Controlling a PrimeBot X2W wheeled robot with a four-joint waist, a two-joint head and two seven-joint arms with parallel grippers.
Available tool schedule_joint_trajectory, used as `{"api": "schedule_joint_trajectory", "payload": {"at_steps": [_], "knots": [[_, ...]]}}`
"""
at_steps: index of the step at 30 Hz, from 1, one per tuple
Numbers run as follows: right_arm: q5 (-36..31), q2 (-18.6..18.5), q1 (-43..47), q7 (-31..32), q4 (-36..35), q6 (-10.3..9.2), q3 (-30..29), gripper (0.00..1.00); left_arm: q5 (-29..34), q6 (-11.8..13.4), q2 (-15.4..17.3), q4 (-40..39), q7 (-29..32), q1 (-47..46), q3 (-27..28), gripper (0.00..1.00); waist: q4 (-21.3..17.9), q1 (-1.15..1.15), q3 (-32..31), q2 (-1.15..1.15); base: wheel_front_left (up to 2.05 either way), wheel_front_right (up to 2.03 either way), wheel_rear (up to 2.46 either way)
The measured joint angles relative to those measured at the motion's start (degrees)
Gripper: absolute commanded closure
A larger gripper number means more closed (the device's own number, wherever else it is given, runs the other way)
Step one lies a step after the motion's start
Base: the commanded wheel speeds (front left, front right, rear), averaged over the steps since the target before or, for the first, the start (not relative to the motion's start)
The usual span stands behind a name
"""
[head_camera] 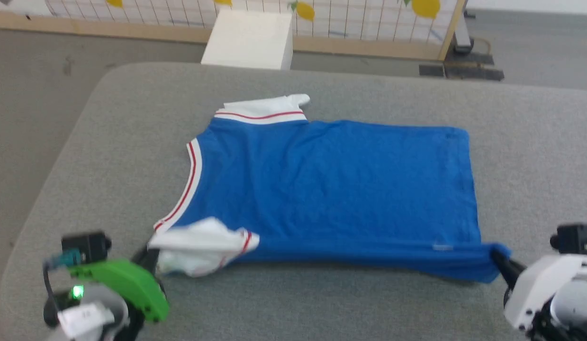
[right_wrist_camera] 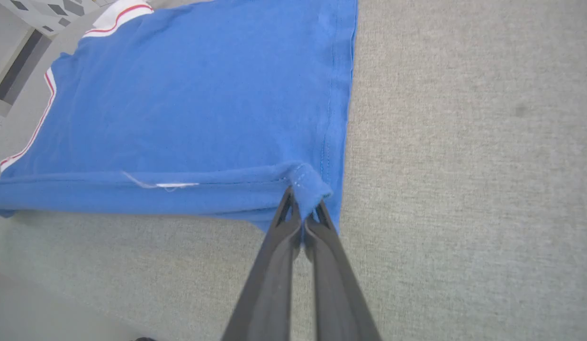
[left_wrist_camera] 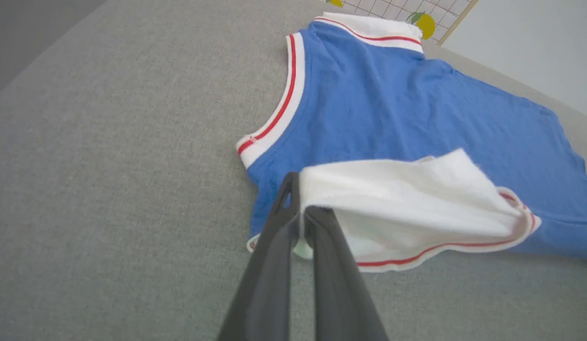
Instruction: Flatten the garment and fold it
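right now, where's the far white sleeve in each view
head view: sleeve at top centre, just left of the middle.
left wrist view: sleeve at the top edge, right of centre.
right wrist view: sleeve in the top left corner.
shared landmark: the red-striped neck trim, which curves away from beside that sleeve in all three.

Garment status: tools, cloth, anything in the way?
Left tool shut on white sleeve. Right tool shut on blue hem corner. Garment spread on gray surface, near sleeve bunched. White box beyond, well apart.
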Motion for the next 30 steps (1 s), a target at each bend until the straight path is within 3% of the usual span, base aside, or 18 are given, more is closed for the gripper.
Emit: {"api": "schedule_joint_trajectory", "payload": {"at_steps": [13, 21, 27, 28, 29, 30], "knots": [[-11.66, 2.48, -16.77, 8.00, 2.47, 0.00, 0.82, 1.00, 3.97, -6.55, -0.01, 10.00, 1.54, -20.22, -1.56, 1.00, -1.10, 0.00, 11.60, 0.00, 0.00, 0.00, 0.00], [-16.67, 3.39, -20.36, 14.34, 4.25, 0.00, 0.77, 1.00, 4.68, -9.38, -2.10, 17.39, 0.82, -25.22, -3.11, 1.00, -1.40, 0.00, 17.77, 0.00, 0.00, 0.00, 0.00], [-17.18, 3.36, -21.43, 15.41, 3.60, 0.01, 0.91, 1.00, 4.68, -10.90, -3.41, 21.68, -0.24, -27.66, -3.54, 1.00, -1.14, 0.00, 19.98, 0.00, 0.00, 0.00, 0.00], [-17.00, 3.36, -21.43, 14.79, 3.54, 0.01, 0.86, 0.29, 4.65, -11.03, -3.72, 22.20, -0.76, -27.88, -3.43, 0.74, -1.09, 0.00, 19.92, 0.00, 0.00, 0.00, 0.00], [-16.78, 3.36, -21.41, 13.74, 3.60, 0.01, 0.65, 0.00, 4.59, -11.15, -4.09, 22.69, -1.31, -27.97, -3.27, 0.62, -1.04, 0.00, 19.73, 0.00, 0.00, 0.00, 0.00], [-16.45, 3.39, -21.38, 13.04, 3.76, 0.01, 0.45, 0.00, 4.61, -11.16, -4.30, 22.99, -1.83, -27.99, -3.24, 0.00, -1.00, 0.00, 19.49, 0.00, 0.00, 0.00, 0.00]]}}
